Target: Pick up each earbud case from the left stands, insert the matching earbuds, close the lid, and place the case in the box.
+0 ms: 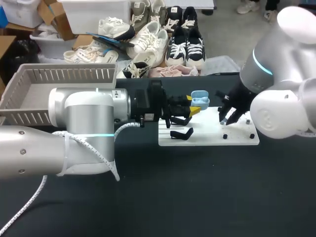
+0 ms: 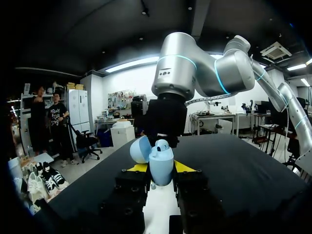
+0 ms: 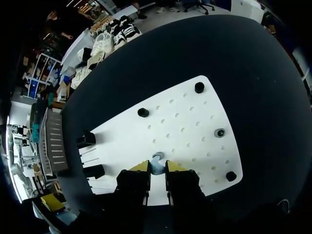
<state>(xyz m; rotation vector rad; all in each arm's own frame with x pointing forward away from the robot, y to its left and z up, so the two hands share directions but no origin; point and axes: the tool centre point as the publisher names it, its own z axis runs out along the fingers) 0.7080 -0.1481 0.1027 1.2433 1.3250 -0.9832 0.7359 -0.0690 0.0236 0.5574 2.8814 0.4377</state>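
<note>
The left gripper [image 2: 161, 169] is clamped on a pale blue earbud case [image 2: 161, 161], with one yellow tip against each side. The case stands upright and its lid [image 2: 140, 148] is swung open to one side. In the head view the case is held over the far left part of the white pegboard [image 1: 207, 137], just beyond two black stands [image 1: 181, 134] at the board's left end. The right gripper [image 3: 158, 167] has its fingers nearly together, pinching a small pale blue earbud [image 3: 157, 162] low over the board, with black pegs [image 3: 143, 112] spaced around it. The two grippers are near each other but apart. The pegboard lies on the black bench [image 1: 197, 197], and a grey slatted box [image 1: 29, 94] sits at the far left
</note>
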